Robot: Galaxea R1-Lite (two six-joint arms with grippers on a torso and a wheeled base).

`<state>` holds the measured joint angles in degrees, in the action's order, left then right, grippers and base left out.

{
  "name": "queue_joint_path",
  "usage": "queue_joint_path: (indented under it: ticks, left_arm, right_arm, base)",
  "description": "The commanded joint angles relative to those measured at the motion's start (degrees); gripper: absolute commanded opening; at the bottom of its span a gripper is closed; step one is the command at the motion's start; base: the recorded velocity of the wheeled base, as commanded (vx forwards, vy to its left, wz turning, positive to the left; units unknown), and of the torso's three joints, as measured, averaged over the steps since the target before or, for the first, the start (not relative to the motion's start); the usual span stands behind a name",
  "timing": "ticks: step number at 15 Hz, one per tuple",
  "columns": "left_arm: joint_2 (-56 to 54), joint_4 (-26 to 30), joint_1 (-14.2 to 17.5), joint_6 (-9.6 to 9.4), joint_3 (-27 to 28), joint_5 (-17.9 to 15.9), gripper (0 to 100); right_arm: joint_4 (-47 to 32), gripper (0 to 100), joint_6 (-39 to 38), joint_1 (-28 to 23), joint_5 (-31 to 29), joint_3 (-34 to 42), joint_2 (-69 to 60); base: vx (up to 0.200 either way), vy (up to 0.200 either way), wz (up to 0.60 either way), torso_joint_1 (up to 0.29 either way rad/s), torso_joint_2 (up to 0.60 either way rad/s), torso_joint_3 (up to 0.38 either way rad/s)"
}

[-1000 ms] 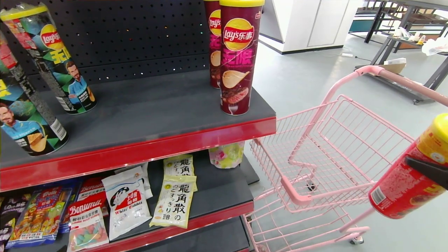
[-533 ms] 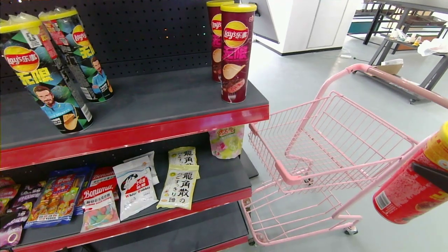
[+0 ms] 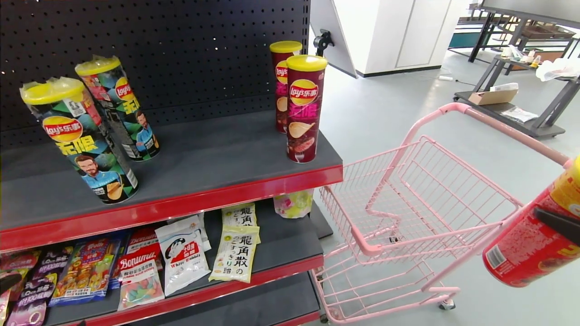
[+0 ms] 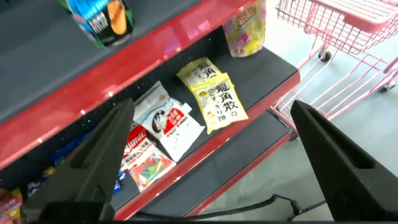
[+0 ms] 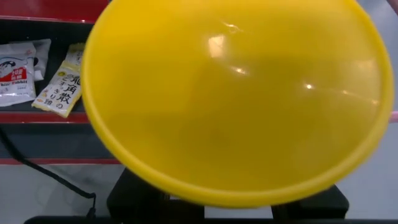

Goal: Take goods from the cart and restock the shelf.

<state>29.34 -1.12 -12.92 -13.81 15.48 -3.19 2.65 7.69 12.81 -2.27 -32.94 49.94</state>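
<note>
Seemingly clamped by the right gripper (image 3: 560, 223), the red can (image 3: 521, 246) runs off-frame; left gripper (image 4: 211, 106) gapes

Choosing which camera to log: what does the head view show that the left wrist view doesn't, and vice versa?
Head view only: the red can held near the pink cart, and two maroon cans on the top shelf. Left wrist view only: the length of the left tool's fingers, spread wide. Both: the cart, yellow bags, white bag.
</note>
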Motion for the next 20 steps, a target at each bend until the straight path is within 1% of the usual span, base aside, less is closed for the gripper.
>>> queue_joint_path:
  ticks: [1, 5, 7, 8, 15, 18, 19, 20]
  left_arm:
    - [-0.08, -0.02, 0.0, -0.07, 0.07, 0.03, 100]
    - [0.01, -0.02, 0.0, -0.07, 0.51, 0.03, 100]
    - [0.01, -0.02, 0.0, -0.51, 0.51, 0.03, 100]
    - [0.01, -0.02, 0.0, -0.87, 0.51, 0.03, 100]
    - [-0.34, -0.02, 0.0, -0.87, 0.34, 0.03, 100]
    - [-0.43, -0.02, 0.0, -0.87, 0.43, 0.12, 100]
    - [-0.51, 0.07, 0.0, -0.87, 0.34, 0.21, 100]
    - [-0.6, 0.07, 0.0, -0.87, 0.34, 0.21, 100]
  right_arm:
    - [0.08, 0, 0.22, 0.11, 0.07, 0.16, 0.42]
    - [0.08, 0, 0.31, 0.02, 0.07, 0.16, 0.5]
    - [0.17, 0, 0.83, 0.02, -0.02, 0.33, 0.5]
    - [0.17, 0, 1.01, -0.07, -0.02, 0.33, 0.59]
    - [0.08, 0, 1.01, -0.07, 0.07, 0.6, 0.59]
    - [0.34, 0, 0.92, -0.07, 0.16, 2.35, -0.29]
    - [0.34, 0, 0.13, 0.02, 0.95, 2.7, -1.17]
    - [0.34, 0, -0.49, 0.11, 3.23, 3.06, -1.61]
  base:
    - [0.0, 0.0, 0.0, 0.237, -0.62, -0.388]
    - [0.0, 0.0, 0.0, 0.183, -0.45, -0.277]
    - [0.0, 0.0, 0.0, 0.063, -0.18, -0.097]
    - [0.0, 0.0, 0.6, 0.022, -0.04, -0.027]
    - [0.0, 0.0, 0.6, 0.007, 0.0, -0.002]
    - [0.0, 0.0, 0.0, 0.0, 0.0, 0.0]
    - [0.0, 0.0, 0.0, 0.0, 0.0, 0.0]
    - [0.0, 0.2, 0.0, 0.002, 0.01, -0.002]
